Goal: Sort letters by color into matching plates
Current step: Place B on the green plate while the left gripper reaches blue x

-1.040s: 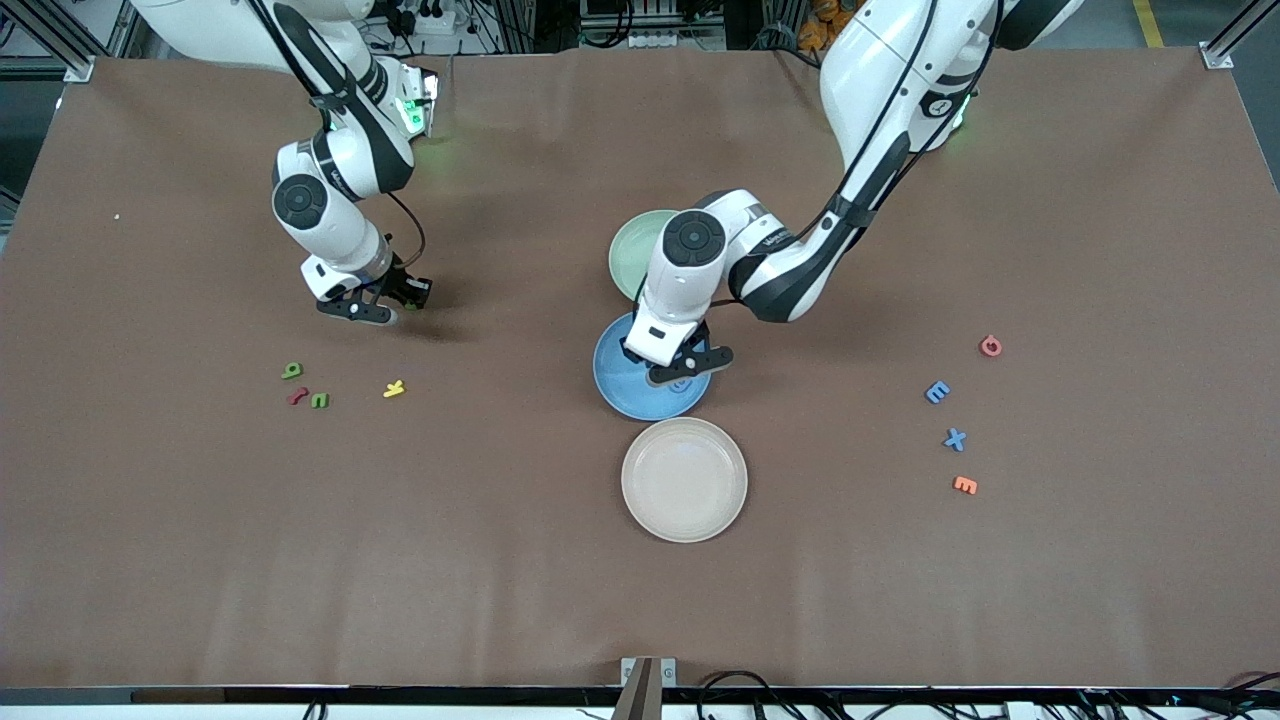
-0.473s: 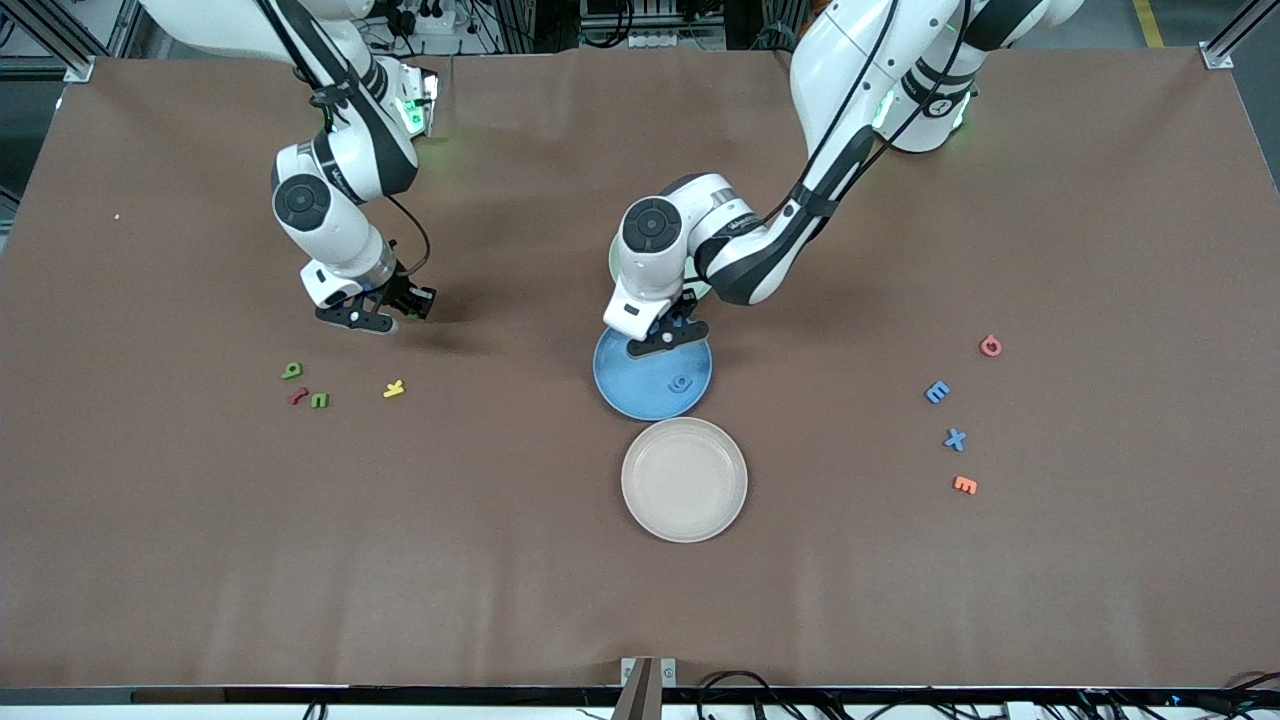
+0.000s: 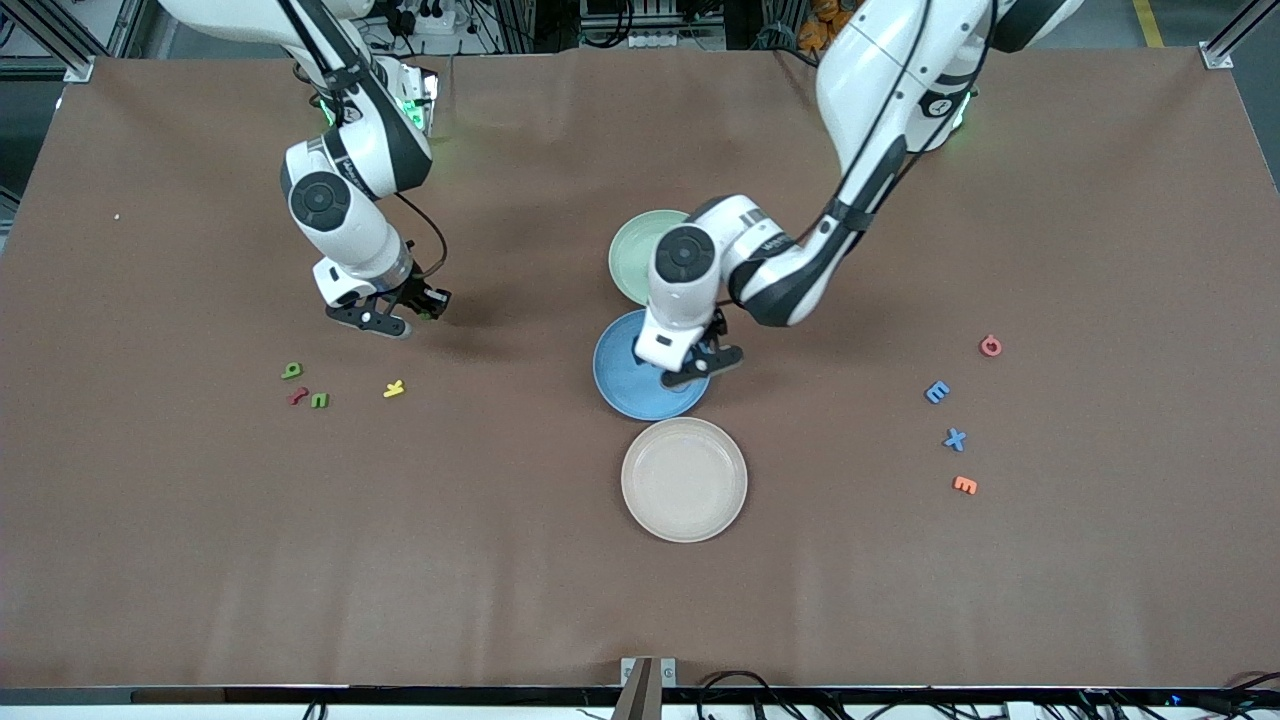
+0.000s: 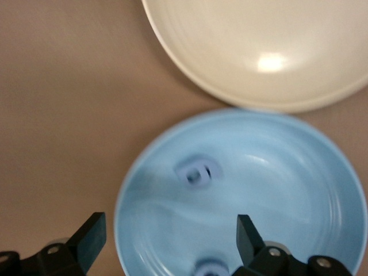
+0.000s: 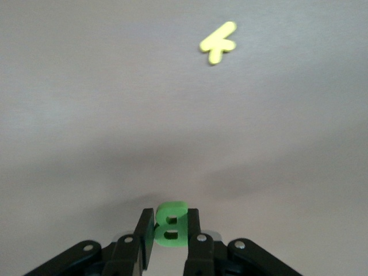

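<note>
The right hand (image 3: 385, 322) grips a green letter B (image 5: 171, 223) in the air over the bare worktop (image 3: 200, 550), well apart from the green plate (image 3: 632, 252); it may slip on the way.

The left hand (image 3: 690, 368) is wide open and empty over the blue plate (image 3: 620, 378). Under it lie two blue letters (image 4: 197, 172).

Counted: three plates, the cream plate (image 3: 684, 480) included; eight letters on the worktop.

The mint green plate (image 3: 632, 255) sits at twelve o'clock of the blue plate (image 3: 622, 382), nearly touching, and two blue letters (image 4: 198, 172) lie in the blue one. A green letter B (image 5: 171, 224) is pinched upright above the table, two green letters (image 3: 292, 370) lie toward the right arm's end, and a blue E (image 3: 937, 391) has a blue X (image 3: 956, 439) at its five o'clock.
</note>
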